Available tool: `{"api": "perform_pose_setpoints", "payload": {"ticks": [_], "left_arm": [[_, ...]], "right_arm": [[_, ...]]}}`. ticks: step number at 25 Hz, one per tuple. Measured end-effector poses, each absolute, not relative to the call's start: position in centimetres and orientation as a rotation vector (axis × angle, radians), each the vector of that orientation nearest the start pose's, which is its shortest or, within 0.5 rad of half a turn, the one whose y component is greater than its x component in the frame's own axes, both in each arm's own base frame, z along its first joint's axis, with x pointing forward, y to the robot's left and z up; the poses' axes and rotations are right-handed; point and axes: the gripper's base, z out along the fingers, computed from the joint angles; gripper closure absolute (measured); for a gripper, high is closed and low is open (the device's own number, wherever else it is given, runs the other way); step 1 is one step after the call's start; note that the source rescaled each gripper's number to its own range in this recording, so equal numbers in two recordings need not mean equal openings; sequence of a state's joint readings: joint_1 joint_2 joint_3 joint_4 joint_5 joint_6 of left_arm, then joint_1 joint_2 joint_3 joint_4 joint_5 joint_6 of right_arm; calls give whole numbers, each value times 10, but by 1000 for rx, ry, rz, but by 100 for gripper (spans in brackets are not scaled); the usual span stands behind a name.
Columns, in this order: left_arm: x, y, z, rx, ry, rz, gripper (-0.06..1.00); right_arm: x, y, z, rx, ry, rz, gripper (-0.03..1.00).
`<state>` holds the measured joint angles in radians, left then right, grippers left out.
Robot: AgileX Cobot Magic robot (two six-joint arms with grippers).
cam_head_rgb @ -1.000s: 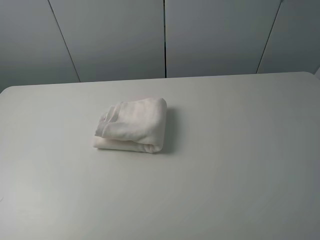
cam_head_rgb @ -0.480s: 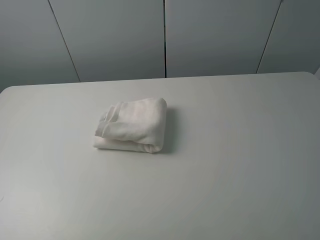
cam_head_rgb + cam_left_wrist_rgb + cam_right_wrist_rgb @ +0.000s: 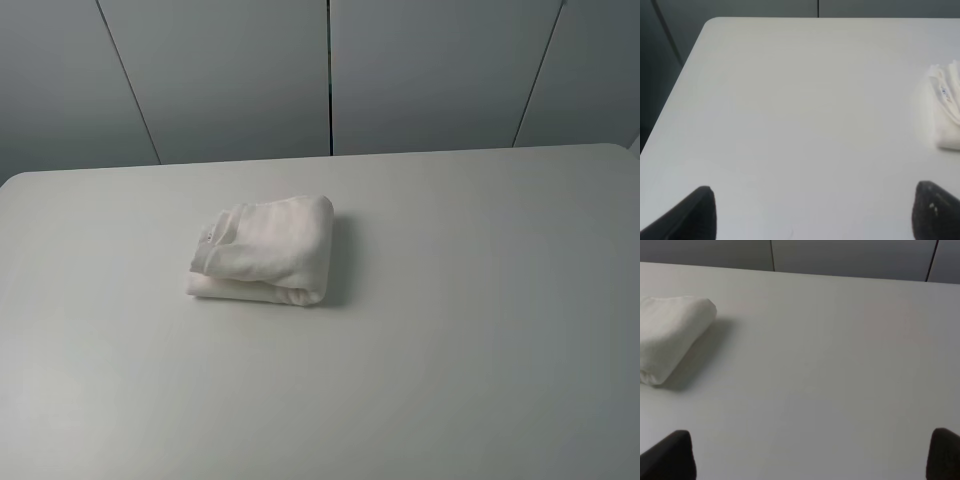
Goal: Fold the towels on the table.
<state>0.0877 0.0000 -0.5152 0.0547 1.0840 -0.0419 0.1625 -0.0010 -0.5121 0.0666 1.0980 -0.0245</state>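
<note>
The white terry towel (image 3: 265, 250) lies folded in a compact bundle a little left of the middle of the white table (image 3: 450, 330), with its small label at the left end. It also shows in the left wrist view (image 3: 945, 112) and in the right wrist view (image 3: 670, 335). Neither arm shows in the exterior high view. My left gripper (image 3: 815, 212) is open and empty, its dark fingertips (image 3: 692, 215) wide apart above bare tabletop, well away from the towel. My right gripper (image 3: 810, 457) is open and empty too, also apart from the towel.
Grey wall panels (image 3: 330, 70) stand behind the table's far edge. The table's rounded far left corner (image 3: 715, 22) shows in the left wrist view, with a dark drop beyond it.
</note>
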Motion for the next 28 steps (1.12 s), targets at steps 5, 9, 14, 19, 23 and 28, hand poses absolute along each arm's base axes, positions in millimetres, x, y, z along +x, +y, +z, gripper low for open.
{"api": "perform_pose_setpoints", "payload": {"ticks": [5, 9, 14, 19, 23, 28], "left_arm": [[-8, 4, 280, -119, 2049, 102, -6], [-8, 3, 280, -119, 2049, 100, -6], [-8, 3, 280, -119, 2049, 100, -6], [-8, 3, 280, -119, 2049, 100, -6], [-8, 3, 280, -119, 2049, 100, -6], [-8, 3, 280, -119, 2049, 100, -6]], "right_arm": [[-9, 4, 278, -201, 2061, 163, -3], [-9, 4, 278, -204, 2060, 161, -3], [-9, 4, 278, -196, 2061, 171, -3], [-9, 4, 278, -196, 2061, 171, -3], [-9, 4, 278, -196, 2061, 171, -3], [-9, 4, 278, -196, 2061, 171, -3]]}}
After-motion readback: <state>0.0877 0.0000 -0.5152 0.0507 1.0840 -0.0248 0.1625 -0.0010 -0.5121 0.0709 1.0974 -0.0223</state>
